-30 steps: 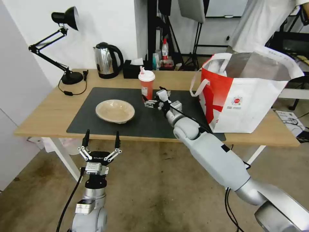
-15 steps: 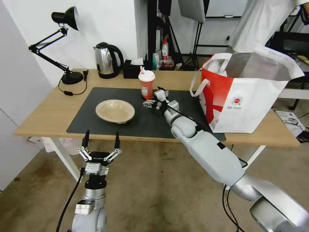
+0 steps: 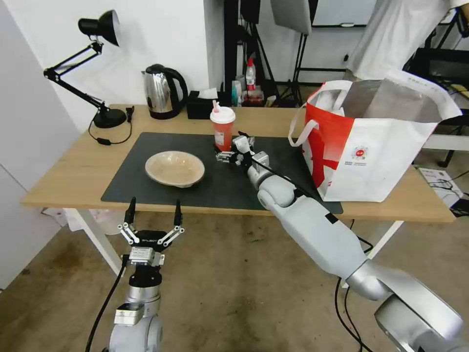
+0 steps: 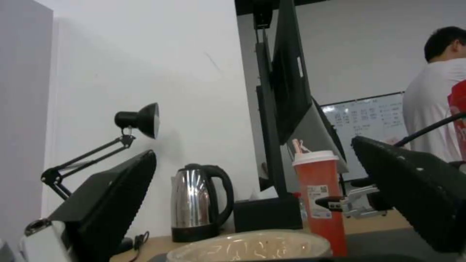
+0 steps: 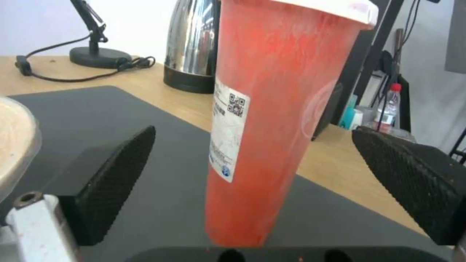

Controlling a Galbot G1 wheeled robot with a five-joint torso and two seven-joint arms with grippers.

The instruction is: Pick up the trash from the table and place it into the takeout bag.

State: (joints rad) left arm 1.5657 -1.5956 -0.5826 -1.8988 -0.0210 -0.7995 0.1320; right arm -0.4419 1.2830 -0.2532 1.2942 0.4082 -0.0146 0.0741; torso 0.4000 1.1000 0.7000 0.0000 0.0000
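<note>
1. The table [image 3: 73,171] is seen as a long light-wood top on white legs, with a dark grey mat [image 3: 224,181] laid over its middle.
2. The bag [image 3: 386,161] is stood on the table at the mat's right edge. It is boxy and white, with a red side panel, a small round red logo, a silver lining and white loop handles, and its mouth is open upward.
3. The right arm [image 3: 317,230] is stretched forward over the mat's near edge, from low on the right toward the cup.
4. The bowl [image 3: 174,168], shallow and beige, is set on the left half of the mat, well apart from the bag.
5. A steel kettle [image 3: 163,93] is placed beyond the mat's far edge, with a black lamp [image 3: 97,29] further left of it.
6. The cup [image 3: 223,129] is stood upright on the mat near its far edge, between the bowl and the bag. It is red with a white lid, a straw and a white label with a printed code [image 5: 228,134].
7. The left gripper [image 3: 152,212] is held just short of the table's near edge, in front of the bowl, pointing up, with its fingers spread and nothing between them.
8. The right gripper [image 3: 232,149] is held just beside the cup's lower part, low over the mat. In the right wrist view its fingers [image 5: 111,174] are seen spread wide to either side of the cup, apart from its wall.
</note>
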